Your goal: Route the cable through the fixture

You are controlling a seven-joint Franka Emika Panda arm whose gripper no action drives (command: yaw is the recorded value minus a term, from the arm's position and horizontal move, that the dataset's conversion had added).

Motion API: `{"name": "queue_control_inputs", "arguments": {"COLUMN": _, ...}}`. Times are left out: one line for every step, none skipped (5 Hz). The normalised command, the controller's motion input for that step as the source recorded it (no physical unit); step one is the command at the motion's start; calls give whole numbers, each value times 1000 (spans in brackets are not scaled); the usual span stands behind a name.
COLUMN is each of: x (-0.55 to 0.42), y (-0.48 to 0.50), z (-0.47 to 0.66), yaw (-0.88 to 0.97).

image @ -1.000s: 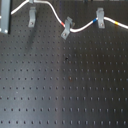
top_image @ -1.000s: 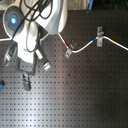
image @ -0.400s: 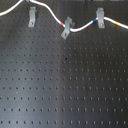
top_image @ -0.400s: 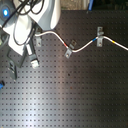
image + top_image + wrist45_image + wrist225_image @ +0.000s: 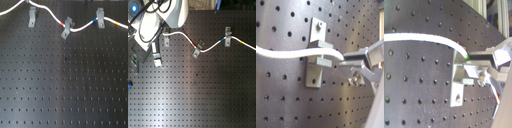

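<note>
Cable runs across far end of black perforated desk, laid through tilted mid clip and broad clip; red, blue, yellow bands visible. Fixture stands near first exterior view's left, cable passing just beside its top. In first wrist view, fingers closed on cable next to fixture. Robot body crowds that corner in second exterior view.

cable: both ends cut off by frame | hand: blurred
</note>
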Motion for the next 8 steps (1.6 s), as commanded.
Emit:
{"name": "queue_control_inputs", "arguments": {"x": -41, "y": 162, "z": 216, "yaw": 554}}
{"name": "queue_control_inputs", "arguments": {"x": -61, "y": 70, "z": 266, "yaw": 320}}
{"name": "queue_control_inputs", "arguments": {"x": -72, "y": 97, "z": 281, "yaw": 137}}
{"name": "queue_control_inputs", "arguments": {"x": -70, "y": 105, "z": 245, "yaw": 31}}
{"name": "queue_control_inputs", "arguments": {"x": -75, "y": 114, "z": 234, "yaw": -74}}
{"name": "queue_control_inputs", "arguments": {"x": -20, "y": 201, "z": 377, "yaw": -171}}
{"name": "queue_control_inputs", "arguments": {"x": -63, "y": 178, "z": 434, "yaw": -280}}
{"name": "queue_control_inputs", "arguments": {"x": -43, "y": 218, "z": 371, "yaw": -288}}
